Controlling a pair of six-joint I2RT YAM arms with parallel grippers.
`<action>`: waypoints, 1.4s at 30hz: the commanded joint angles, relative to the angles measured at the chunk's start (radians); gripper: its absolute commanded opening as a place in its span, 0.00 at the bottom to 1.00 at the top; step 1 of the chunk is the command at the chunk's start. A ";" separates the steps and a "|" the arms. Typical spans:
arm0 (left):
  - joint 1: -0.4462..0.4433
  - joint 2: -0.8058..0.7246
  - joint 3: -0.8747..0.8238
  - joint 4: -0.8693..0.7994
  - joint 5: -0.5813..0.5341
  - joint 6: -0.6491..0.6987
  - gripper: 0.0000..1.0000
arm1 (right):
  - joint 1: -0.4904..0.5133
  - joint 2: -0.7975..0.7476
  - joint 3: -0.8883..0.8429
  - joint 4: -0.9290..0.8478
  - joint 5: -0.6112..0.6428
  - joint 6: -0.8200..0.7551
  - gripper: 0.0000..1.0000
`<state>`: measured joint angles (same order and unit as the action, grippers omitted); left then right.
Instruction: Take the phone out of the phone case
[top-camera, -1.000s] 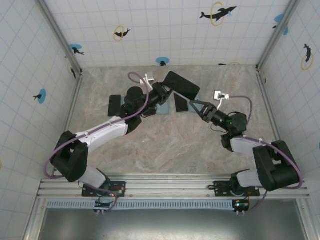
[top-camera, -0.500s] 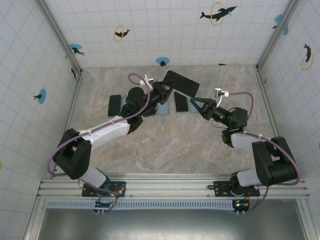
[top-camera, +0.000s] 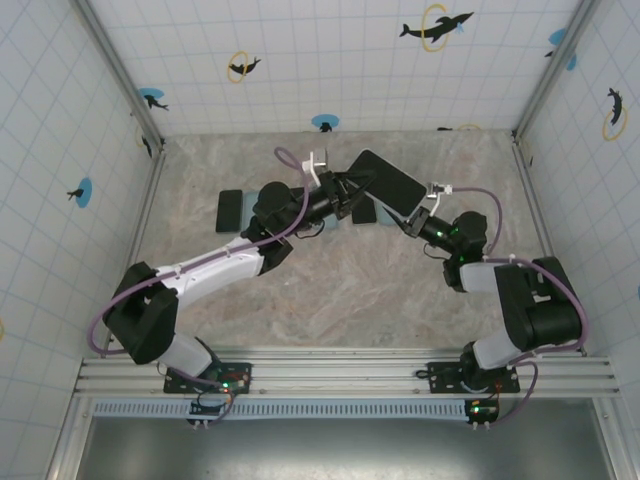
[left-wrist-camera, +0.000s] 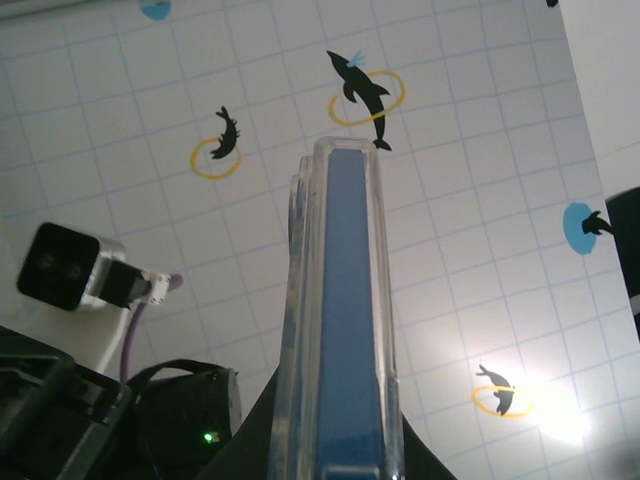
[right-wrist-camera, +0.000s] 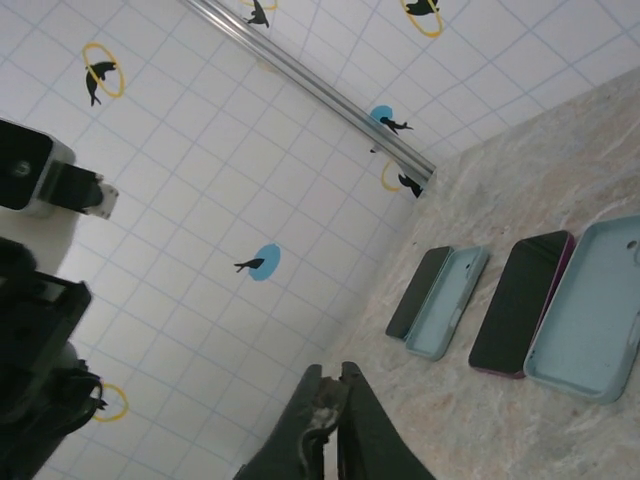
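Upper centre of the frame, our left jaws clamp the clear plastic case (left-wrist-camera: 296, 340) holding the black phone (top-camera: 388, 180). Our right jaws, pinched shut and empty, should pry one corner gently.

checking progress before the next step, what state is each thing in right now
cased phone: still in its clear case, held off the table
left gripper: jaws shut on the cased phone
right gripper: jaws shut, empty
far phone: bare, flat on the table
far blue case: empty, flat on the table
near phone: bare, flat on the table
near blue case: empty, flat on the table
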<state>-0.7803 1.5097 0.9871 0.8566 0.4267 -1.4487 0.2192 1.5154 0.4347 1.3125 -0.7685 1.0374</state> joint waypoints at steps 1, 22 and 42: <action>0.026 -0.057 0.028 0.002 0.000 0.065 0.00 | -0.012 -0.057 -0.030 0.068 -0.019 0.020 0.19; 0.222 -0.123 0.193 -0.531 0.286 0.773 0.00 | -0.024 -0.313 0.034 -0.346 -0.268 -0.270 0.57; 0.228 -0.072 0.177 -0.433 0.410 0.791 0.00 | 0.176 -0.144 0.024 0.145 -0.094 0.054 0.47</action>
<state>-0.5598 1.4345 1.1564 0.3279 0.8055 -0.6655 0.3813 1.3624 0.4370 1.3029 -0.8913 1.0367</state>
